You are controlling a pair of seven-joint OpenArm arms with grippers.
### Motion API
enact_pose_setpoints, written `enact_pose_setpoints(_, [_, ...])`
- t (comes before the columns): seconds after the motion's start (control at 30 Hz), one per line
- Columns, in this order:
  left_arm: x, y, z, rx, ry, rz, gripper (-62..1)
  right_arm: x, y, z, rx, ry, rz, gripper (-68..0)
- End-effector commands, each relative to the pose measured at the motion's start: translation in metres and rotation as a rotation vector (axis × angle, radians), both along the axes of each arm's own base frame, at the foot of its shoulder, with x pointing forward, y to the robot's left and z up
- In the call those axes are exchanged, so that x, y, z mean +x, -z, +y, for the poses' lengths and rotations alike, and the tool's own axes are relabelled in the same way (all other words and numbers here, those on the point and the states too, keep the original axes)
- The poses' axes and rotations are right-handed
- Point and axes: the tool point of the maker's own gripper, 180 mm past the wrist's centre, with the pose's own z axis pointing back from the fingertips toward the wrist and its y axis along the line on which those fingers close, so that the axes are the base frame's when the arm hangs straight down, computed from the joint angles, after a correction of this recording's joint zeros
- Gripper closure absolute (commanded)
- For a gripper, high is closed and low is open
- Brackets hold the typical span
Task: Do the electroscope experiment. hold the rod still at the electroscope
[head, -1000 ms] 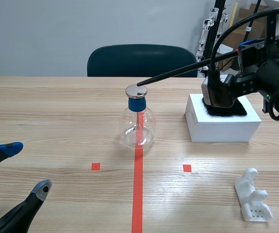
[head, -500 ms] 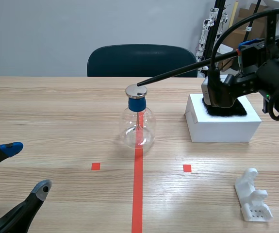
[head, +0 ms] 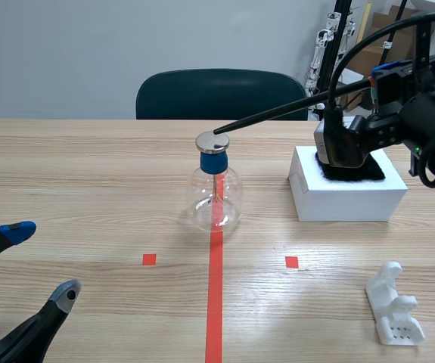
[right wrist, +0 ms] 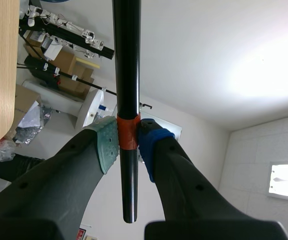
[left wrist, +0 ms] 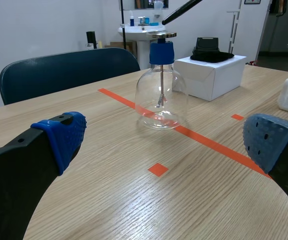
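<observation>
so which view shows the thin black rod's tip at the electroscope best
Scene view: the thin black rod shows along its length, tip at the round metal plate of the glass electroscope. Left wrist view catches only the tip end; right wrist view only the shaft.

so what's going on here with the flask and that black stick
The right gripper is shut on a black rod, clamped at its orange band. The rod's tip sits at the metal plate on top of the electroscope, a clear flask standing on the red tape line. The left gripper is open and holds nothing, low over the table's near side. A white box stands beside the flask.
</observation>
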Motion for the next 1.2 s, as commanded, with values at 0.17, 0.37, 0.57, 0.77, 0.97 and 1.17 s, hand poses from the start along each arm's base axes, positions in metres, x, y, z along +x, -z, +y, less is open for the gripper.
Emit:
enact_pose_setpoints(0.17, [0.001,-0.006,0.003,-0.013,-0.005,-0.02,-62.3,0.004,-0.016,-0.006,-0.003,0.017,-0.052,-2.4])
enact_pose_setpoints(0.37, [0.001,-0.006,0.003,-0.013,-0.005,-0.02,-62.3,-0.01,-0.03,0.003,0.053,0.006,-0.079,-2.4])
enact_pose_setpoints(0.57, [0.001,-0.006,0.003,-0.013,-0.005,-0.02,-62.3,-0.037,-0.059,0.016,0.139,-0.028,-0.147,-2.4])
enact_pose_setpoints(0.77, [0.001,-0.006,0.003,-0.012,-0.005,-0.02,-62.3,-0.072,-0.077,0.033,0.288,-0.085,-0.195,-2.4])
enact_pose_setpoints(0.97, [0.001,-0.006,0.003,-0.013,-0.005,-0.02,-62.3,-0.108,-0.07,0.045,0.452,-0.131,-0.164,-2.4])
enact_pose_setpoints(1.17, [0.001,-0.006,0.003,-0.012,-0.005,-0.02,-62.3,-0.138,-0.043,0.047,0.597,-0.117,-0.053,-2.4])
